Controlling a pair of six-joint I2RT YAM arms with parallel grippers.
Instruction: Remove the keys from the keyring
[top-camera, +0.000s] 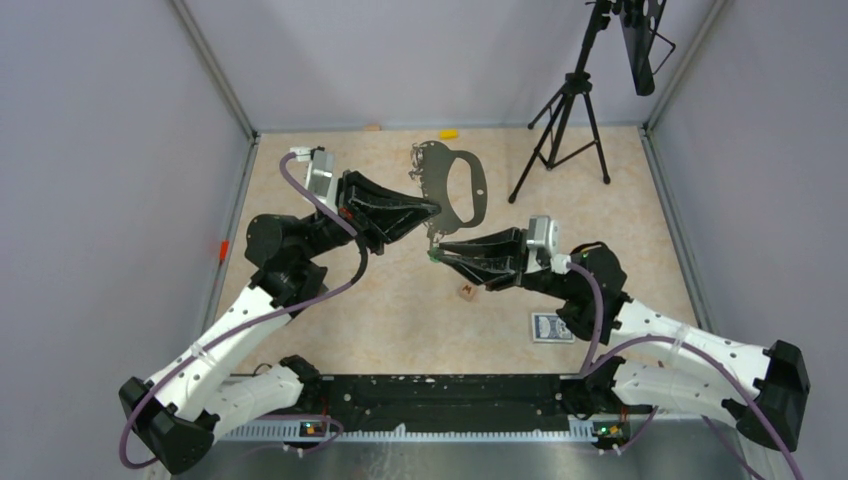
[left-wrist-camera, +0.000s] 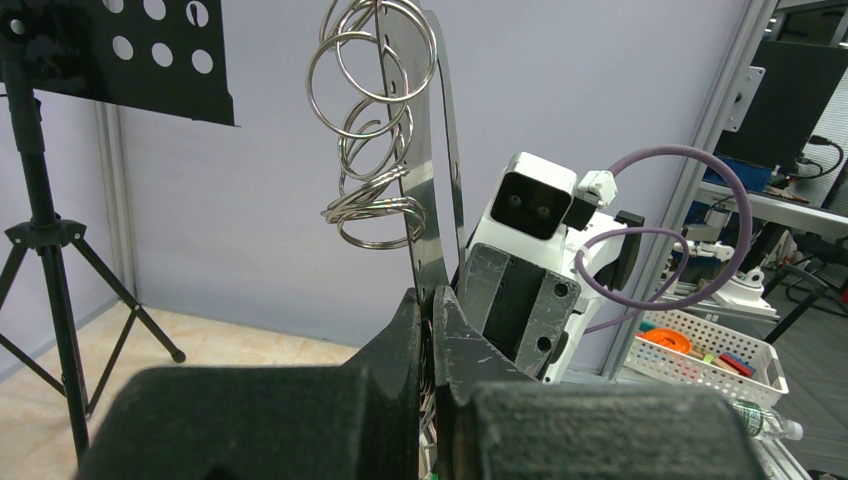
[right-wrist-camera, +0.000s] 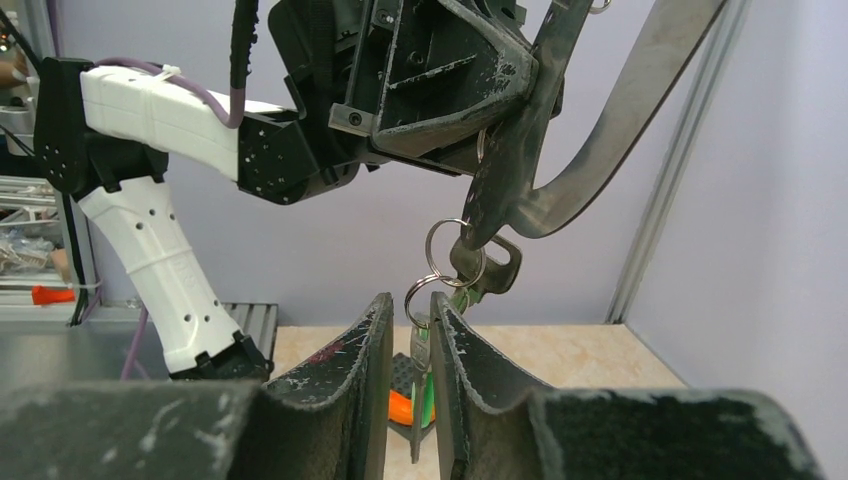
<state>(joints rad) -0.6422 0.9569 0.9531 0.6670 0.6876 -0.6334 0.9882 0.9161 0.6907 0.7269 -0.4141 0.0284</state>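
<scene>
Keyring (right-wrist-camera: 615, 135): 1, in left claw (top-camera: 437, 207) | keys (right-wrist-camera: 487, 268): 2 | right claw (right-wrist-camera: 412, 305): around one

A black tripod (top-camera: 560, 130) stands in the far right corner of the tabletop (top-camera: 330, 330). A small brown cube (top-camera: 466, 292) sits near the middle, and a blue box (top-camera: 552, 327) lies closer to the near edge.

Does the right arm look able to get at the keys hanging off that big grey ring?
Likely yes. The left gripper holds the keyring up in the air, so the keys dangle free beneath it, and the right gripper has a finger on either side of them, nothing blocking.
</scene>
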